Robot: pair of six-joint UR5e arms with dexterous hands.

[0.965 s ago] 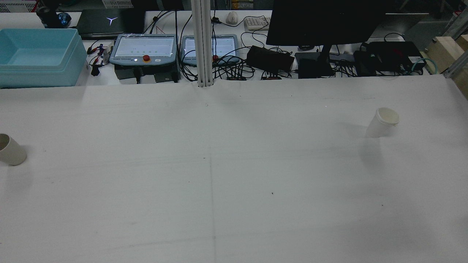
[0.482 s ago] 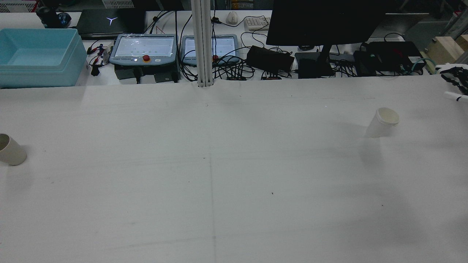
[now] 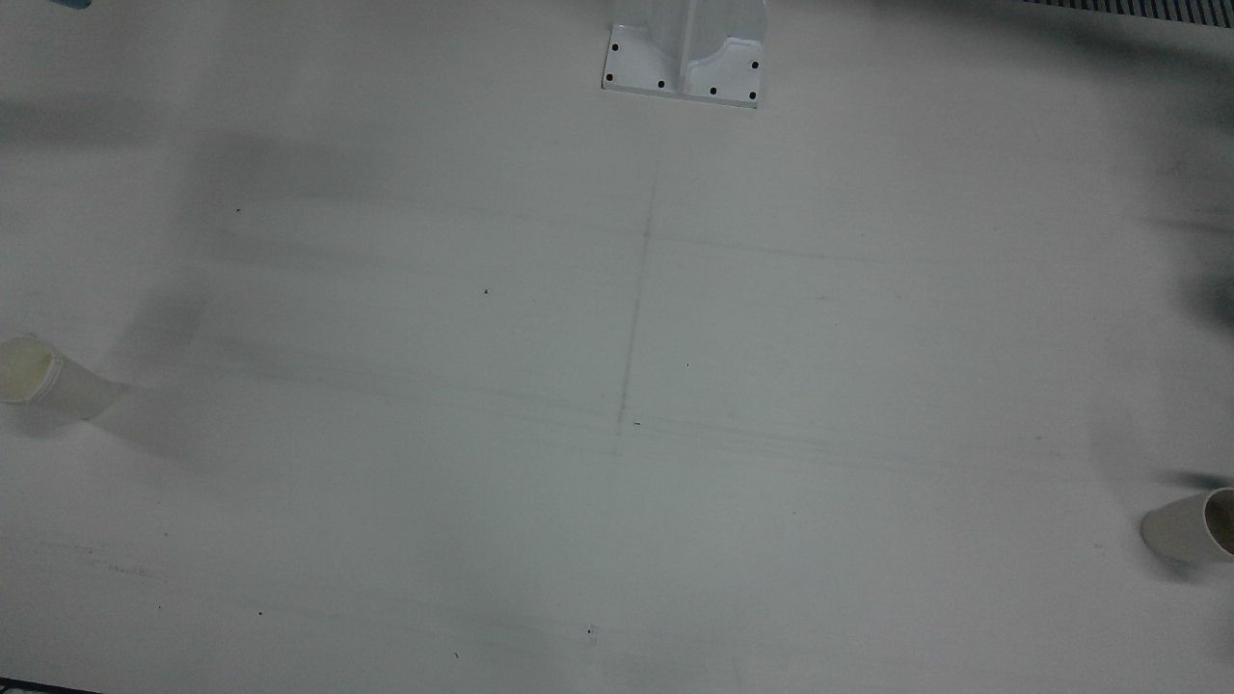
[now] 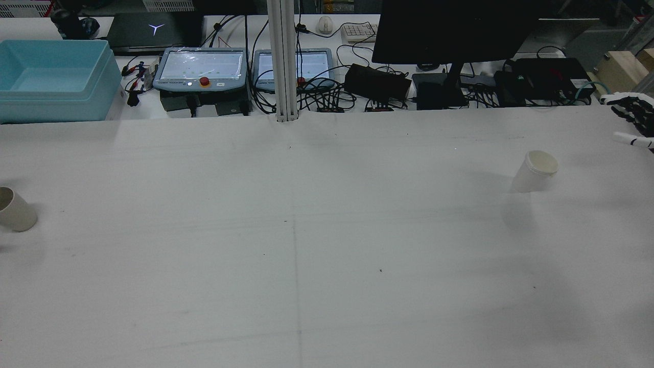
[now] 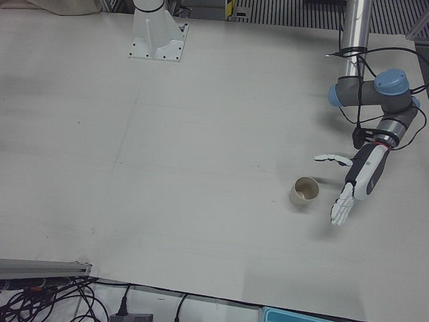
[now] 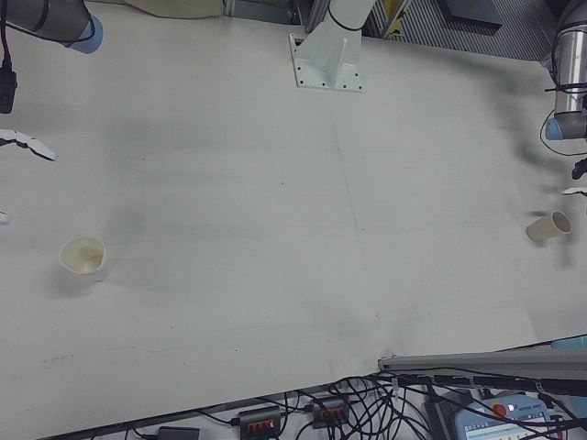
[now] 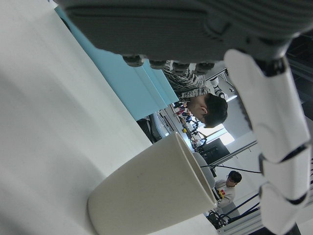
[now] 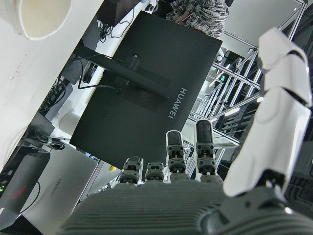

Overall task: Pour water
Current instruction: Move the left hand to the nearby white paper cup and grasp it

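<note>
- Left hand (image 5: 352, 188): fingers spread and straight, palm holding nothing, hanging low above the table (image 5: 201, 134). Seen whole only in the left-front view; the left hand view shows its palm and one white finger (image 7: 269, 127).
- Tan cup (image 5: 305, 192): upright on the table, mouth open upward, just beside the left hand on its palm side and not touched by it. The same cup stands at the left edge of the rear view (image 4: 14, 209), at the right edge of the front view (image 3: 1191, 525), and fills the foreground of the left hand view (image 7: 151, 196).
- Right hand (image 4: 633, 115): fingers spread, nothing between them, at the far right edge of the rear view, lifted above the table. The right hand view shows its dark fingers (image 8: 173, 156) extended and apart.
- White cup (image 4: 534, 171): upright on the table, near the right hand, a clear gap between them, on the side toward the table's middle. Also seen in the right-front view (image 6: 83, 257), the front view (image 3: 39, 378), and at the top left corner of the right hand view (image 8: 34, 17). Whether it holds water I cannot tell.
- The two cups stand well apart, at opposite sides of the table.
- Black monitor (image 4: 449, 30): on the bench beyond the table, ahead of the right hand.
- Blue bin (image 4: 51, 82): on the bench, ahead of the left hand.
</note>
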